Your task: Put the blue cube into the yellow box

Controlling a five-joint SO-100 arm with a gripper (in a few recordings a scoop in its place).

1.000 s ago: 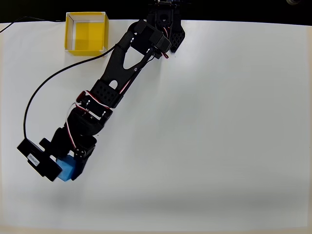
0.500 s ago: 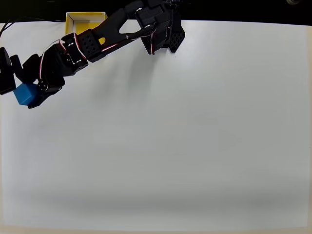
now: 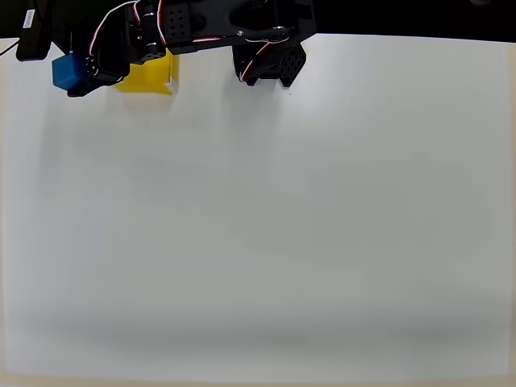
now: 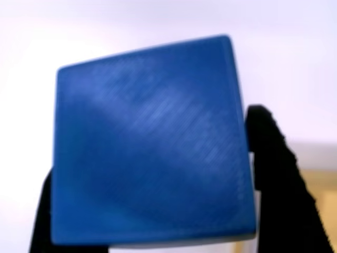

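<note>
- We see the grasp is done: the end effector (image 3: 76,76) is clamped on the blue cube (image 3: 67,71), black fingers (image 4: 274,158) pressing both sides of it in the wrist view.
- In the overhead view the cube is at the far left of the tabletop (image 3: 282,226), held just left of the yellow box (image 3: 149,75), apparently off the surface.
- The arm (image 3: 201,20) stretches along the far edge and covers most of the box; we see only its near yellow side.
- The cube is not over the box opening as far as we can tell; it sits beside the box's left side.
- We judge pick and carry mostly done; left is a short shift right over the box, then release.
- Box interior is hidden, so we can't tell what's in it.
- In the wrist view the cube (image 4: 150,142) is blurred, with a yellowish patch at lower right, maybe the box.
</note>
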